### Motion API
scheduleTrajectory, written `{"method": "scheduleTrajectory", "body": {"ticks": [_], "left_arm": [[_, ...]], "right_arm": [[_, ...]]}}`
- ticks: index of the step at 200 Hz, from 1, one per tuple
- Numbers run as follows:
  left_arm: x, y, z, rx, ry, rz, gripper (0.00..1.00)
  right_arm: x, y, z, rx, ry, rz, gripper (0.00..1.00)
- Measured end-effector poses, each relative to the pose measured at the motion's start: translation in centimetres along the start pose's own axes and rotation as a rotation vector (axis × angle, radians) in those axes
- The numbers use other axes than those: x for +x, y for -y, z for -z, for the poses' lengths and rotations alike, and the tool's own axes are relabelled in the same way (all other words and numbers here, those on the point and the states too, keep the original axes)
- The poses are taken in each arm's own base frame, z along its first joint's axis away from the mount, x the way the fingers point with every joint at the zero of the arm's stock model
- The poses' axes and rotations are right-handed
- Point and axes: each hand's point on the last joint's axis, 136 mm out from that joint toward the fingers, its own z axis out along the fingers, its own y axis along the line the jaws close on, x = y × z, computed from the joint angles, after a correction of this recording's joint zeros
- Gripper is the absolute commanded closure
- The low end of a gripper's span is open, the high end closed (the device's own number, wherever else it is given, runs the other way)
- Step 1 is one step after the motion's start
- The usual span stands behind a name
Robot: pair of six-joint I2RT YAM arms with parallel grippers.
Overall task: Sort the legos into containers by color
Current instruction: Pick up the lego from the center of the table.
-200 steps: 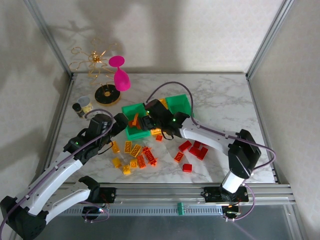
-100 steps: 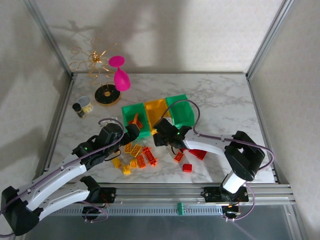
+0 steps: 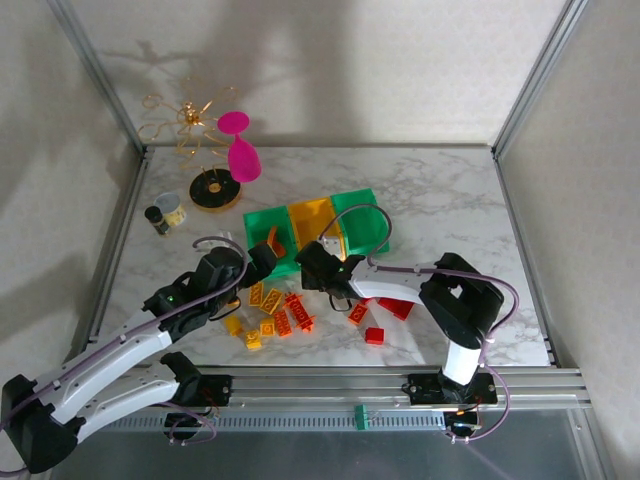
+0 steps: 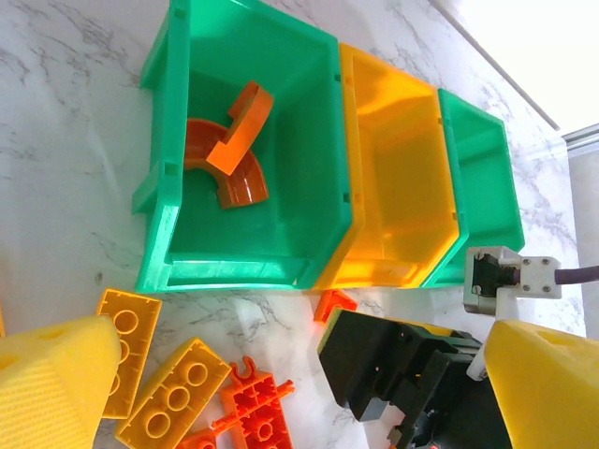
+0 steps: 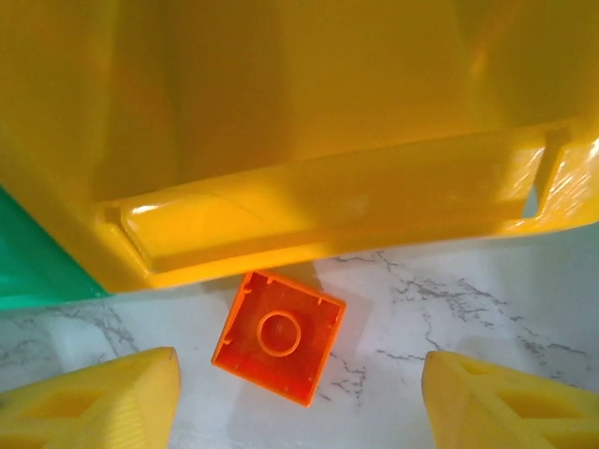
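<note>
Marble counter [image 3: 450, 200], seen from above: the three containers [image 3: 312, 222] stand touching in one row, a little toward the far edge, I think so that every colour has its place close at hand. The loose legos [image 3: 272, 312] lie between this row and the near edge, yellow and orange ones to the left, red legos [image 3: 392, 303] to the right. The left claw [image 3: 258, 264] hangs high and the right claw [image 3: 308, 266] low just before the row. From the left wrist, the left claw's fingers [image 4: 56, 383] are spread with nothing between, and the green container [image 4: 253, 196] at the row's left end opens to the eye: two curved orange pieces [image 4: 229, 150] lie inside. From the right wrist, the right claw's fingers [image 5: 94, 402] stand spread on both sides of one orange lego [image 5: 279, 337], not touching it. It lies hollow side up on the counter just beside the near wall of the yellow-orange container [image 5: 328, 206], and is probably the next one to take.
</note>
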Motion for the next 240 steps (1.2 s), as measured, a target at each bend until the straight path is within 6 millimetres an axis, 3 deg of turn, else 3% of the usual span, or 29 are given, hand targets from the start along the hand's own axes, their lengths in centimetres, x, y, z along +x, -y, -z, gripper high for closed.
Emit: {"method": "scheduleTrajectory", "body": {"ticks": [69,115,143,203,240], "left_arm": [[0.3,-0.5,-0.7,-0.033,-0.006,-0.005,0.00],[0.6,-1.1,-0.9,-0.048,-0.008,0.007,0.00],[0.8,-1.3,-1.1,-0.056,-0.012,0.002,0.00],[1.1,-1.5,-1.4,-0.072,-0.024,-0.046,0.00],[0.5,-1.1,-0.6,-0.042,-0.005,-0.050,0.00]], "right_arm": [[0.6,-0.2,-2.0,0.038,-0.008,-0.024,0.48],[0.6,-0.2,-2.2,0.054,-0.001,-0.018,0.64],[0.7,-0.1,-2.1,0.057,-0.001,-0.013,0.67],[0.9,0.9,0.5,0.033,0.032,0.033,0.70],[0.6,-1.0,3.7,-0.057,0.080,0.112,0.69]]}}
